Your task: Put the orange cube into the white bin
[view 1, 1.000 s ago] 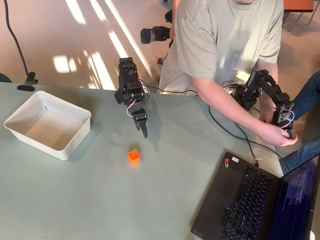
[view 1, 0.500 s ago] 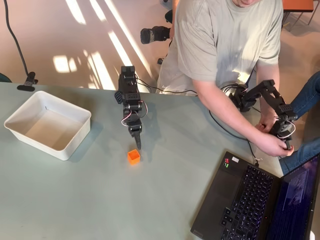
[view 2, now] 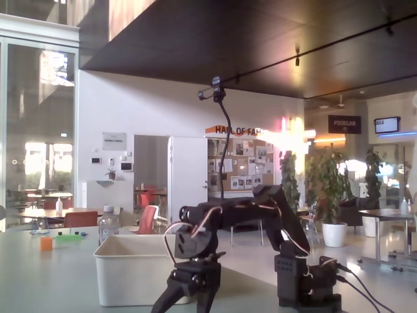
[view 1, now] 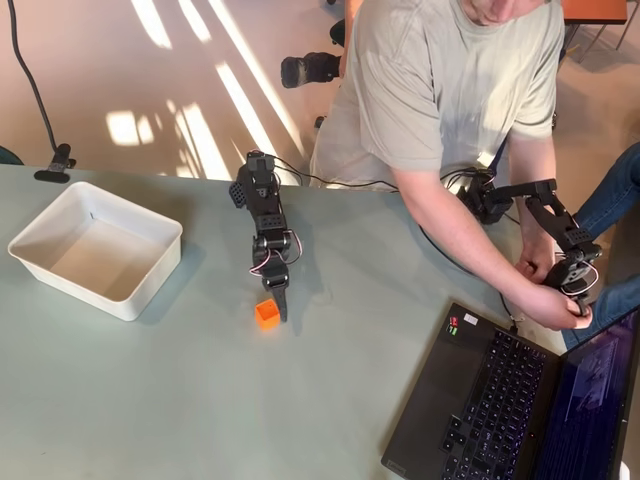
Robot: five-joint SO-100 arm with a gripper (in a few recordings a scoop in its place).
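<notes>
Orange cube (view 1: 266, 314) beside end effector (view 1: 279, 305), laptop (view 1: 510, 400) apart.

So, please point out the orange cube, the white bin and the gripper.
orange cube (view 1: 266, 314), overhead view, top face.
white bin (view 1: 146, 282), overhead view, front wall.
gripper (view 1: 279, 303), overhead view, between the fingers, beside the cube.

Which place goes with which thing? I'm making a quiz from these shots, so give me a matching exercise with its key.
Overhead view.
1. orange cube
2. white bin
3. laptop
4. gripper

a. picture's bottom right corner
b. table's left side
c. table's middle, left of the gripper's tip
d. pointing down, just right of the cube

Pairs: 1-c, 2-b, 3-a, 4-d
</notes>
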